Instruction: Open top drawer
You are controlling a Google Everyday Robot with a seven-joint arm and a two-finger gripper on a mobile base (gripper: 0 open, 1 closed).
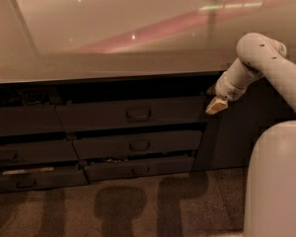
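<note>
Below the glossy countertop [113,63], the top drawer [98,116] looks essentially shut, its handle [138,114] ungrasped, the gripper [216,105] beside its right end, partly open and closing, the pull not yet made.

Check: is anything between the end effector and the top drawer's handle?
Nothing visible. The end effector hangs at the right end of the top drawer; only bare drawer front lies between it and the handle.

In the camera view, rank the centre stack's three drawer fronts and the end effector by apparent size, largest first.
1. top drawer
2. middle drawer
3. bottom drawer
4. end effector, at the top drawer's right end. How near it is to the camera is unclear, so this ranks its apparent size only.
</note>
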